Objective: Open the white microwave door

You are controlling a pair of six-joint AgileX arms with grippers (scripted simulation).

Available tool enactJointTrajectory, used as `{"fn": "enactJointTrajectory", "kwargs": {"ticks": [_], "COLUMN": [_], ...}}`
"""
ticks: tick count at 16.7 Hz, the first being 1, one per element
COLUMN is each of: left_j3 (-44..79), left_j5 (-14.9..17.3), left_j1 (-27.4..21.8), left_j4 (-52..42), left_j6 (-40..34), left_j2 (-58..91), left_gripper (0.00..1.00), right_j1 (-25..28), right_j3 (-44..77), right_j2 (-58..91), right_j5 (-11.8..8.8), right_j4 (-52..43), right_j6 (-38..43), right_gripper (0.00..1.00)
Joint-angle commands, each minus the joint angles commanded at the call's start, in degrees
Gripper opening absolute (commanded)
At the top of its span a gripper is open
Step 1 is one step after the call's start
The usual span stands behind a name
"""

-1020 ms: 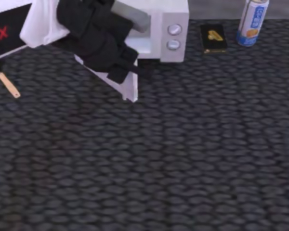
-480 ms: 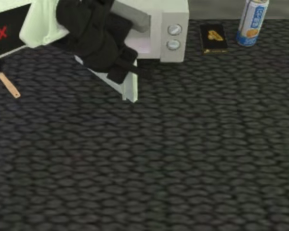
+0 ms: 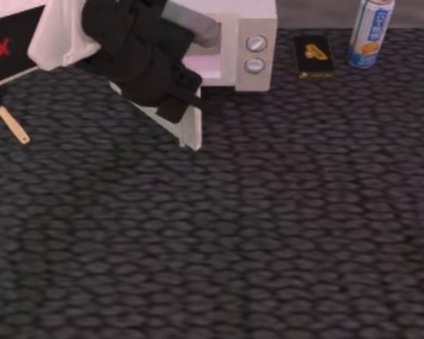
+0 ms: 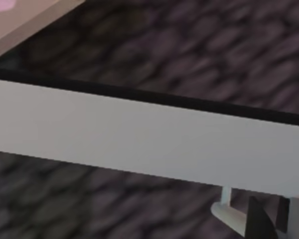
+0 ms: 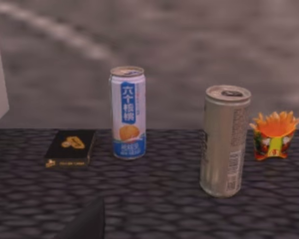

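The white microwave (image 3: 237, 32) stands at the back of the table. Its white microwave door (image 3: 187, 127) is swung out toward the front, edge-on from above. My left arm reaches over it, and my left gripper (image 3: 178, 99) is at the door's free edge. In the left wrist view the door (image 4: 149, 134) shows as a broad white band, with its handle (image 4: 229, 215) beside a dark fingertip (image 4: 259, 224); the gripper appears shut on the door at the handle. A dark part of my right gripper (image 5: 87, 224) shows only in the right wrist view, at the bottom, left of centre.
The control panel (image 3: 254, 53) with two knobs faces front. Right of it lie a black box (image 3: 312, 55) and a blue-and-white can (image 3: 371, 32). A beige can (image 5: 224, 142) and an orange toy (image 5: 275, 134) stand farther right. A wooden-handled tool (image 3: 10, 121) lies at the left.
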Motion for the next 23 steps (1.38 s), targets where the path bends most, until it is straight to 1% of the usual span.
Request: {"fn": "enactJointTrajectory", "kwargs": {"ticks": [6,9,16,23], "left_j3": [0.00,-0.38,-3.69,-3.76], "left_j5": [0.00,0.68,4.73,4.80], "left_j1": [0.00,0.05,2.99,3.05], "left_j4": [0.00,0.00,-0.27,-0.29], "left_j6": [0.00,0.50,8.30,8.45], "left_j2": [0.00,-0.27,-3.07,-3.11], "left_gripper": [0.00,0.00,0.00,0.00], "right_j1": [0.00,0.00,0.00,0.00], "right_j3": [0.00,0.00,0.00,0.00], "right_j2": [0.00,0.00,0.00,0.00], "right_j5": [0.00,0.00,0.00,0.00], "right_j4": [0.00,0.00,0.00,0.00], "right_j6": [0.00,0.00,0.00,0.00], "right_gripper": [1.00,1.00,1.00,1.00]}}
